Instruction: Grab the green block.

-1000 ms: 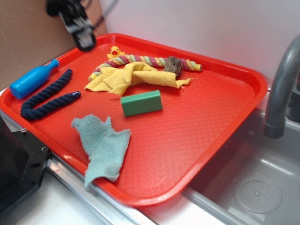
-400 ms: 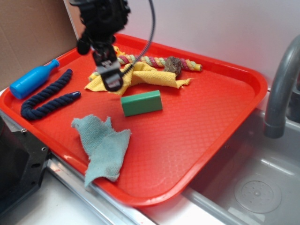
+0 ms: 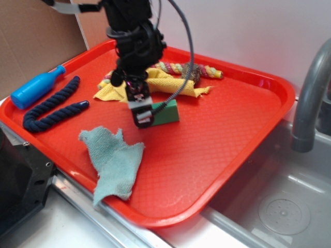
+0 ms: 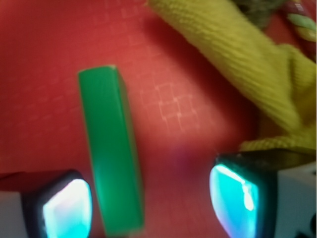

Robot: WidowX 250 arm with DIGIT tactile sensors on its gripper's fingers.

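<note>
The green block [image 4: 111, 153] lies flat on the red tray [image 3: 227, 134], untouched, and it sits between the two fingers of the pincer [image 4: 148, 203], but not in the middle: it is close to the left finger pad [image 4: 67, 208] and well apart from the right one. The pincer is wide open and holds nothing. In the exterior view the pincer [image 3: 144, 114] hangs low over the near end of the green block [image 3: 168, 112], so part of the block is hidden behind it.

Just beyond the pincer, on the far side, lies the yellow cloth [image 3: 155, 82]; in the wrist view the yellow cloth [image 4: 237, 69] reaches almost to the right finger. Behind it is the braided rope toy [image 3: 176, 67]. In front of the pincer, toward the near tray edge, lies the pale teal rag [image 3: 115, 160]. To the side are the dark blue rope [image 3: 49, 111] and the blue bottle [image 3: 33, 88].

I judge the approach is nearly done. What is left: to go a little lower perhaps, to close on the block, and to lift it. The right finger may catch the cloth when closing.
</note>
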